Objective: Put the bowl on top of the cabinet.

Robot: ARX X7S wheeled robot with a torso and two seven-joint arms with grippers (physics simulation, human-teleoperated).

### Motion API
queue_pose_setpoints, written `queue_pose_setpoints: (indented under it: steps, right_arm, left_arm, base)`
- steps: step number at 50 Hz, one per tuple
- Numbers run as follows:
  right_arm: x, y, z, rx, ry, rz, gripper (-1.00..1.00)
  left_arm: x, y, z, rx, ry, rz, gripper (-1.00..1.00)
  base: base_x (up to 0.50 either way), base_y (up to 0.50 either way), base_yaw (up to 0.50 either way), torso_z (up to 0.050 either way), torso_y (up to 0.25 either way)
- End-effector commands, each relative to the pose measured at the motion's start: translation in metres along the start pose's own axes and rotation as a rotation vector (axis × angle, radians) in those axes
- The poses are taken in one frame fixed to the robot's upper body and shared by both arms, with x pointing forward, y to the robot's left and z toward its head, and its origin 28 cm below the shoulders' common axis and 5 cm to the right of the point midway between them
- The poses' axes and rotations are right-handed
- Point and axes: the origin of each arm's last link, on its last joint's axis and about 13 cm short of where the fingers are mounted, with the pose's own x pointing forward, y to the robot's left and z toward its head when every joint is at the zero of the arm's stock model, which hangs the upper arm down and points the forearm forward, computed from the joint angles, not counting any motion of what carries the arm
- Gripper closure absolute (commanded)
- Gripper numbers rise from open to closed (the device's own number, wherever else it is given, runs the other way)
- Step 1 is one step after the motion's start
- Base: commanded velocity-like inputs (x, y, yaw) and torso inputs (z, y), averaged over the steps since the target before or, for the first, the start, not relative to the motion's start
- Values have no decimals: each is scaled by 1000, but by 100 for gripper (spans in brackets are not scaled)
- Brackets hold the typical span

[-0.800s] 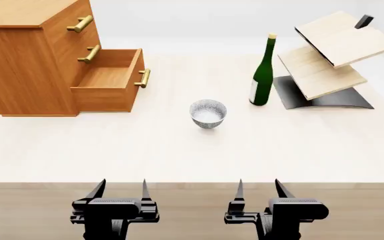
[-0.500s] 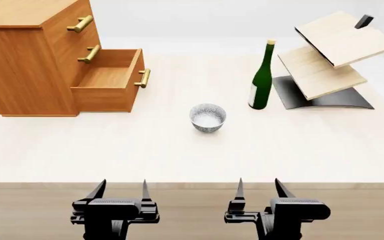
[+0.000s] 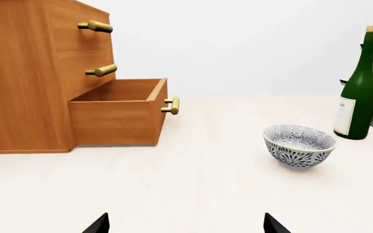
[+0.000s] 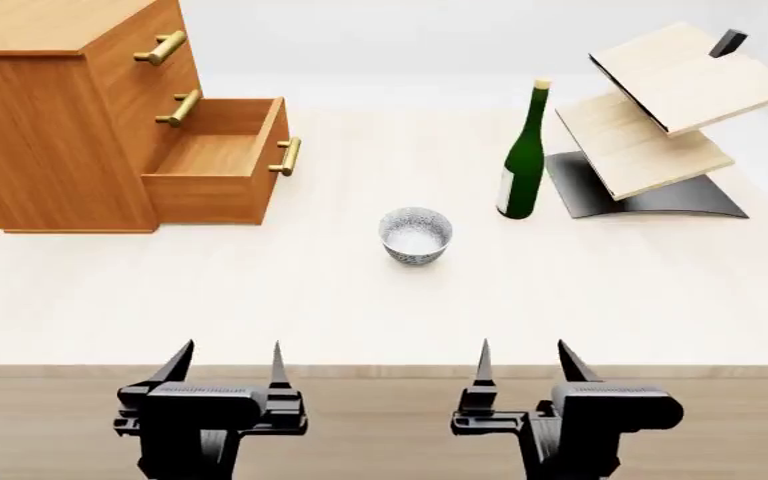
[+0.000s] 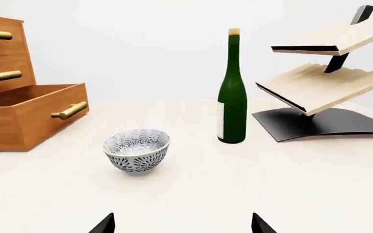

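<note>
The bowl [image 4: 416, 236], white with a dark leaf pattern, stands upright in the middle of the pale table; it also shows in the left wrist view [image 3: 299, 145] and the right wrist view [image 5: 136, 150]. The cabinet [image 4: 57, 115] stands at the back left, orange-brown, flat-topped, with its bottom drawer [image 4: 217, 160] pulled out. My left gripper [image 4: 228, 363] and right gripper [image 4: 523, 358] hang at the table's near edge, both open and holding nothing, well short of the bowl.
A green bottle [image 4: 524, 155] stands upright just right of and behind the bowl. A pale slanted two-tier rack [image 4: 658, 120] on a black base fills the back right. The open drawer juts toward the table's middle.
The bowl settled slightly lower and the bottle shifted a little. My left gripper moved left and both grippers' fingertips now reach a bit further over the table edge.
</note>
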Motion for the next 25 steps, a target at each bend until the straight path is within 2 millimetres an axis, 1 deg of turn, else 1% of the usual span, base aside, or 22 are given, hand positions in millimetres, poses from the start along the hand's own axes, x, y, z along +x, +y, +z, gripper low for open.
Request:
queue_pose_setpoints:
  steps: [1,11,17,18,25]
  right_arm:
    - [-7,2,27,-11,-28,11,-100]
    - [-11,4,43,-20,-48,26,-100]
    - [-16,4,55,24,-81,53,-100]
    - [-16,3,56,32,-85,51,-100]
    - [-16,2,57,38,-85,44,-100]
  left_arm:
    - [-10,4,30,18,-28,0,-100]
    - [-16,10,51,36,-57,23,-100]
    - [-22,11,62,43,-71,25,-100]
    - [-22,12,63,43,-73,25,-100]
    - [-25,12,69,38,-84,25,-100]
  base:
    - [0,0,0,0,0]
    - [0,0,0,0,0]
    - [0,0,0,0,0]
    - [0,168,0,0,0]
    - [0,500,0,0,0]
